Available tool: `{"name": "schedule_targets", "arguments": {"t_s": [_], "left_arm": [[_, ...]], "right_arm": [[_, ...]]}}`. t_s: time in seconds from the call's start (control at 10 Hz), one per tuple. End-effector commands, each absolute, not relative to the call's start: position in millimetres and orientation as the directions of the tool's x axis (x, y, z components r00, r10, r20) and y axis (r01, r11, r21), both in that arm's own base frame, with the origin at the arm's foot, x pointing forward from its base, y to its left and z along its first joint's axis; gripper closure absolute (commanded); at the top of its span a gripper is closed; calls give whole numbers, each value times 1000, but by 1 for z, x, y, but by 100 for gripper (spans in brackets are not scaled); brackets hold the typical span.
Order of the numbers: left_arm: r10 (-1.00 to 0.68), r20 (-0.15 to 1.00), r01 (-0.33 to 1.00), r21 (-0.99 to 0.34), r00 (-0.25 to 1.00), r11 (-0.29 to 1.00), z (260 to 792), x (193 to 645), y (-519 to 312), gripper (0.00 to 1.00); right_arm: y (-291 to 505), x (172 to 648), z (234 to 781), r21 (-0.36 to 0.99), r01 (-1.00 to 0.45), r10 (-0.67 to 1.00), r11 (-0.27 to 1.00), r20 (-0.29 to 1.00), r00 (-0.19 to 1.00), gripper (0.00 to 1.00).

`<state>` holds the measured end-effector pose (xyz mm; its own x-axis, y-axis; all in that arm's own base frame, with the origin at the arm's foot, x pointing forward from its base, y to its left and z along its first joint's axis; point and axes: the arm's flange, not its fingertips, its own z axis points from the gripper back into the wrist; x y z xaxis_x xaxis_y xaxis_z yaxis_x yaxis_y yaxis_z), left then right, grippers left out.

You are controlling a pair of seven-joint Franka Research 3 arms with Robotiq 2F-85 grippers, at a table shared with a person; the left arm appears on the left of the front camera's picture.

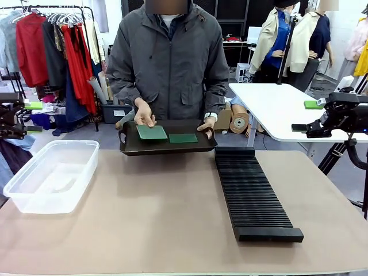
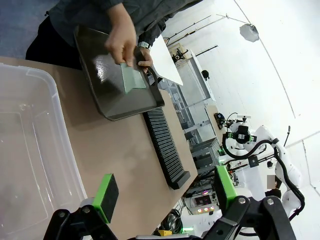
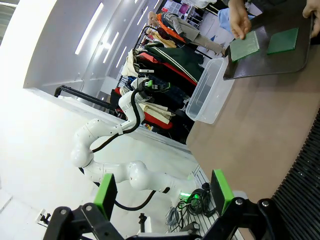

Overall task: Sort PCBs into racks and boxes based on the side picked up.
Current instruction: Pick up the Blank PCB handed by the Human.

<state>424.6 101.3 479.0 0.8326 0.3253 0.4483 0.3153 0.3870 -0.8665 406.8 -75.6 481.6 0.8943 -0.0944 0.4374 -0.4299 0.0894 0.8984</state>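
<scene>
Though both green, one PCB point(image 1: 152, 133) lighter.

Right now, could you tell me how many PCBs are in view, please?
2. Both are at the black tray the person holds: the lighter PCB held up in the person's fingers, the darker PCB lying on the tray.

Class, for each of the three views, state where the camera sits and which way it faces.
Front: between the arms, looking across the table at the person holding the tray; left gripper and right gripper at the edges.
Left wrist: by the tub, facing the tray; its open fingers show.
Right wrist: by the rack, facing tub and tray; its open fingers show.
Shared: tray, tub, rack.
</scene>
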Motion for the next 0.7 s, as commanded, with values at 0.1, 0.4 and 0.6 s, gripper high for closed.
{"name": "schedule_targets", "arguments": {"t_s": [0.1, 0.4, 0.6], "left_arm": [[321, 445, 312, -867, 836, 388, 481, 425, 103, 0], [321, 445, 312, -867, 836, 388, 481, 425, 103, 0], [321, 445, 312, -867, 836, 388, 481, 425, 103, 0]], "right_arm": [[-76, 406, 483, 896, -437, -95, 77, 443, 891, 0], [-76, 406, 483, 896, -437, -95, 77, 443, 891, 0], [-76, 406, 483, 896, -437, -95, 77, 443, 891, 0]]}}
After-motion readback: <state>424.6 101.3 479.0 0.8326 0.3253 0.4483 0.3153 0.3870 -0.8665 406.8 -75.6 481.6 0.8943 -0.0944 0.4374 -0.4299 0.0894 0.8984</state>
